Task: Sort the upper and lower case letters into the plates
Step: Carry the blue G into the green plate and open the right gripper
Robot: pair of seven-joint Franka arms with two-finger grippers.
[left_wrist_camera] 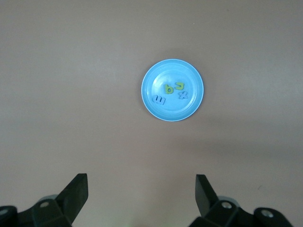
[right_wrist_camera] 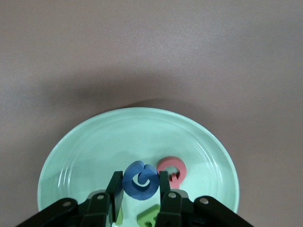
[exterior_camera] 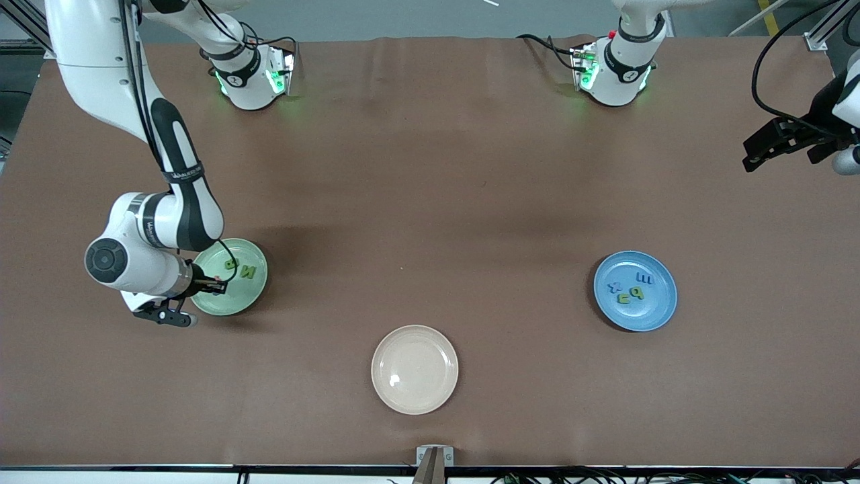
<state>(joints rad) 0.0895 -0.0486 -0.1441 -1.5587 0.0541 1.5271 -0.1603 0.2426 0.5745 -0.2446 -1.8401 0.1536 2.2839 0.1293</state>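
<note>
The pale mint green plate [exterior_camera: 232, 300] lies toward the right arm's end of the table and holds two green letters [exterior_camera: 248, 271]. My right gripper [right_wrist_camera: 139, 177] hangs low over this plate, shut on a blue curled letter [right_wrist_camera: 137, 188]. Beside it in the plate lie a pink letter [right_wrist_camera: 171, 171] and a green letter [right_wrist_camera: 150, 217]. In the front view the right gripper [exterior_camera: 213, 286] is partly hidden by its wrist. The blue plate [exterior_camera: 657, 310] holds several small blue and yellow-green letters [exterior_camera: 636, 292]. My left gripper [left_wrist_camera: 140, 182] waits open and empty, high over the table at the left arm's end.
A cream-beige plate [exterior_camera: 414, 369] with nothing in it lies nearer to the front camera, between the two coloured plates. The brown table cover [exterior_camera: 430, 202] is bare around them. A small clamp [exterior_camera: 434, 460] sits at the table's front edge.
</note>
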